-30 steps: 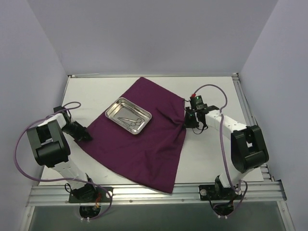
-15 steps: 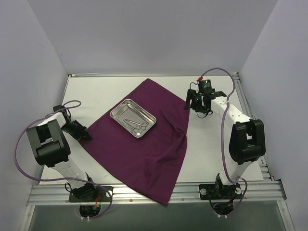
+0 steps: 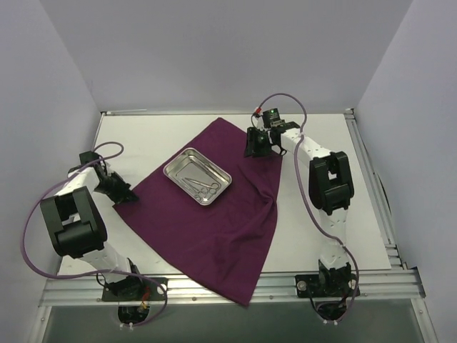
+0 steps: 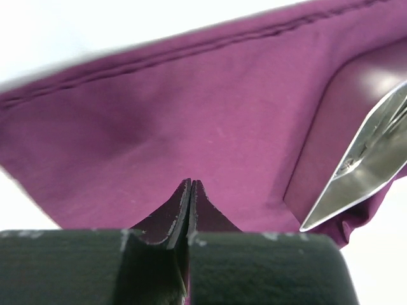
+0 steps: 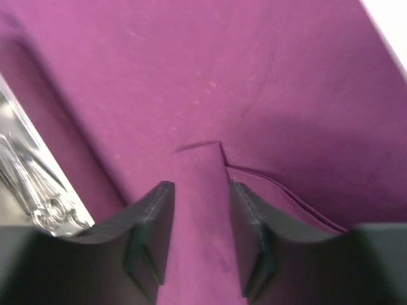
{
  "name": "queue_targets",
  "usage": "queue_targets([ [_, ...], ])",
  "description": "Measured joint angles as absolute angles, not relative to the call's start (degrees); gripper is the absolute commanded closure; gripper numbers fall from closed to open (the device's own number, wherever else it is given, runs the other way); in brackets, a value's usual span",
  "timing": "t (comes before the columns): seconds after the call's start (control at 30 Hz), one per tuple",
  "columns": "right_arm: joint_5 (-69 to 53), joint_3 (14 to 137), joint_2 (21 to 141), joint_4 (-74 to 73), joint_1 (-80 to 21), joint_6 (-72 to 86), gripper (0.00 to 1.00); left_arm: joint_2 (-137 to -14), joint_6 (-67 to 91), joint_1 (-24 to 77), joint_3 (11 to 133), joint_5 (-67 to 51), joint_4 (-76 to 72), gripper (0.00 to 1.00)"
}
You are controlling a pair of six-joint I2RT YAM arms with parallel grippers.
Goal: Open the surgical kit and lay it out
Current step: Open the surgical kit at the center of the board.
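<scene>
Purple cloth (image 3: pixel 214 221) lies spread as a diamond over the middle of the white table (image 3: pixel 143 139). Its lower corner hangs past the near rail, and its right edge is rumpled. Bare table stays open at upper left and all down the right side, with walls close behind. One tray (image 3: pixel 173 161) sits on the cloth's upper half and holds thin instruments (image 3: pixel 202 184), at least three, though they are too small to count surely. The left arm is folded low, its end effector (image 4: pixel 191 190) pressed together on the cloth's left corner. The right arm reaches far toward upper centre, its end effector (image 5: pixel 198 190) spread and straddling cloth beside a small fold.
</scene>
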State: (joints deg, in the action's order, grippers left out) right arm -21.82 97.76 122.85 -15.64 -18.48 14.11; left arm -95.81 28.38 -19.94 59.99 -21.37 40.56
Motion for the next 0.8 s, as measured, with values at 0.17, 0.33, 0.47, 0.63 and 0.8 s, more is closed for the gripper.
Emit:
queue_targets([
  [0.17,-20.47,98.83,125.12,-17.56,-18.72,16.62,0.87,-97.30,29.69,-17.26,60.64,-21.89,39.70,0.98],
  [0.33,-20.40,103.57,128.33,-15.46,-18.81,18.04,0.99,-98.89,31.24,-16.16,60.75,-22.83,38.41,0.98],
  [0.47,-20.38,108.68,133.08,-14.04,-18.98,18.90,1.00,-100.77,32.42,-16.10,60.80,-22.98,37.71,0.98],
  [0.63,-21.37,114.93,140.38,-13.78,-19.79,20.27,1.00,-103.68,34.33,-16.05,60.77,-23.00,36.73,0.98],
  [0.8,-21.19,119.79,143.61,-13.91,-20.64,21.58,1.00,-105.06,35.86,-16.08,60.99,-23.88,36.36,0.98],
])
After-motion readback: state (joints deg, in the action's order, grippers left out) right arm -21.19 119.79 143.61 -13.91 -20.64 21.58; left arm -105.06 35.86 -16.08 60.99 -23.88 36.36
